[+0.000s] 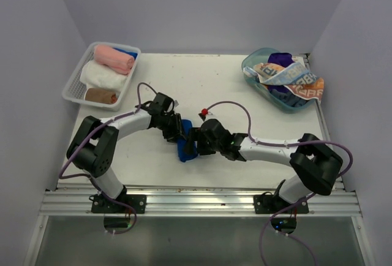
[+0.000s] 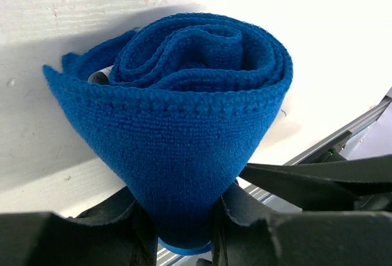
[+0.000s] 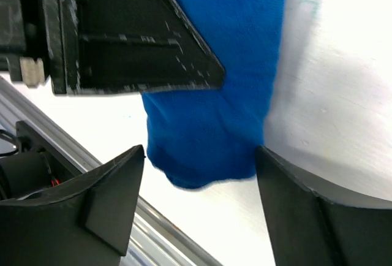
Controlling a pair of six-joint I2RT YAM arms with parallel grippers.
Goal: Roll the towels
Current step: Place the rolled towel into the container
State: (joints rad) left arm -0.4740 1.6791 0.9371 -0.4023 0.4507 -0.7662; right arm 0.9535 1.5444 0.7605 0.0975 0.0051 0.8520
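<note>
A royal blue towel (image 1: 185,150) lies rolled on the table between my two grippers. In the left wrist view the blue towel (image 2: 190,113) is a rolled spiral, and my left gripper (image 2: 184,223) is shut on its near end. My left gripper (image 1: 176,131) sits at the roll's far end in the top view. My right gripper (image 3: 199,159) is open, its fingers either side of the blue towel's end (image 3: 211,125) without squeezing it. It meets the roll from the right in the top view (image 1: 196,141).
A white mesh basket (image 1: 73,86) at the back left holds rolled pink (image 1: 114,58), white (image 1: 103,76) and brown (image 1: 101,96) towels. A teal tub (image 1: 248,68) at the back right holds a purple towel (image 1: 280,59) and the printed towel (image 1: 300,82). The metal rail (image 1: 196,201) runs along the near edge.
</note>
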